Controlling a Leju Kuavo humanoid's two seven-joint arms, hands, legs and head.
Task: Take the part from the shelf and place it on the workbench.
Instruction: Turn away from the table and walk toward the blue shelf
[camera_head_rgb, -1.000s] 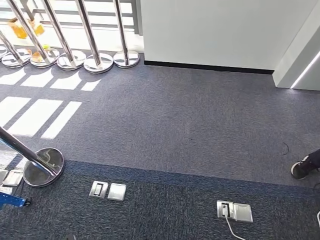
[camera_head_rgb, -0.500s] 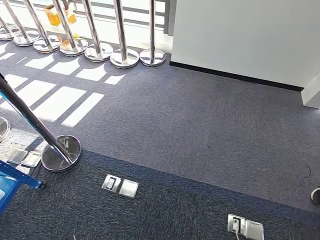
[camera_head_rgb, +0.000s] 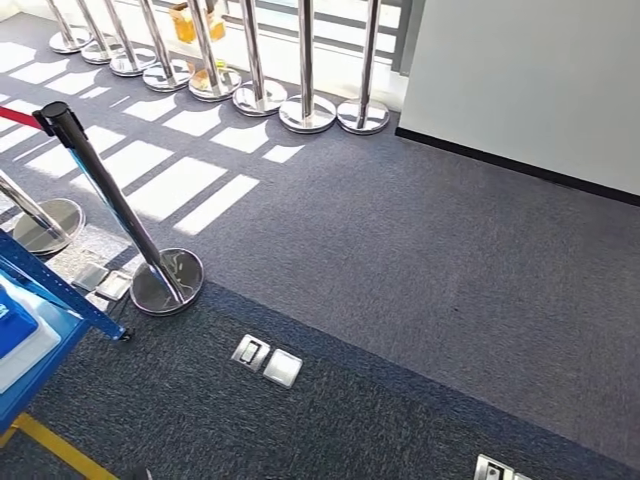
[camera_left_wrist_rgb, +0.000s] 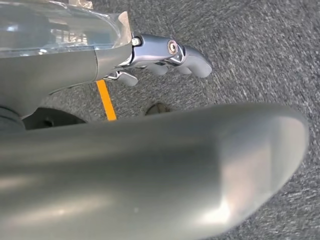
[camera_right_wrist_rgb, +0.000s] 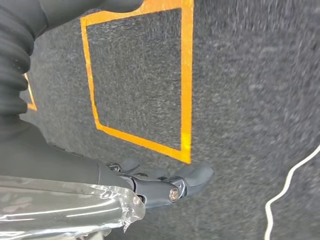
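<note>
- Low over the grey carpet (camera_left_wrist_rgb: 264, 40): left hand (camera_left_wrist_rgb: 166, 52) hanging, fingers stretched out away from the thumb, nothing held.
- Same on the other side: right hand (camera_right_wrist_rgb: 166, 185) slack and spread, nothing in it, above an orange tape square (camera_right_wrist_rgb: 185, 100) with a white cable (camera_right_wrist_rgb: 286, 185) nearby.
- Further out, at the left edge of the head view: corner of a blue shelf (camera_head_rgb: 53, 300), near a steel post (camera_head_rgb: 113, 190) and floor sockets (camera_head_rgb: 266, 360).
- Cannot tell where the part lies; probably on that shelf.
- Weight, stiffness and finish unknown as yet, so best treated as possibly heavy and slippery.
- Calls for a hold across the middle on firm, flat sides, and a gentle test lift first.
</note>
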